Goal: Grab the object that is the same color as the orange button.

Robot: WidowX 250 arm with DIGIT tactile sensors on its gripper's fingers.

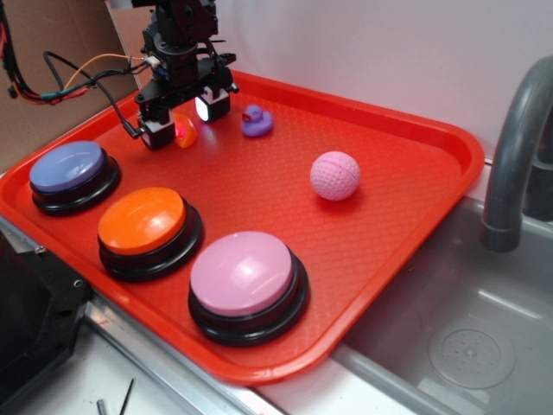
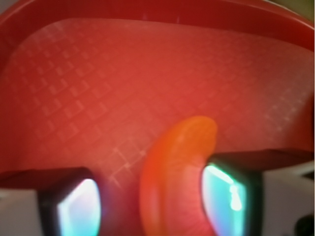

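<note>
**Pincer straddling orange toy, grasp not closed**

Pincer (image 1: pixel 186 121) is down at the tray's (image 1: pixel 406 156) 11 o'clock corner, jaws apart, with the orange crescent toy (image 2: pixel 174 172) between them. In the wrist view the toy touches or nearly touches one finger (image 2: pixel 229 194), with a gap to the other. Reach looks done; closing and lifting are left. Orange button (image 1: pixel 143 220) sits at 8 o'clock, between the blue and pink buttons. Purple duck (image 1: pixel 256 121) is just beside the pincer at its 3 o'clock. No readable writing or brands.
</note>
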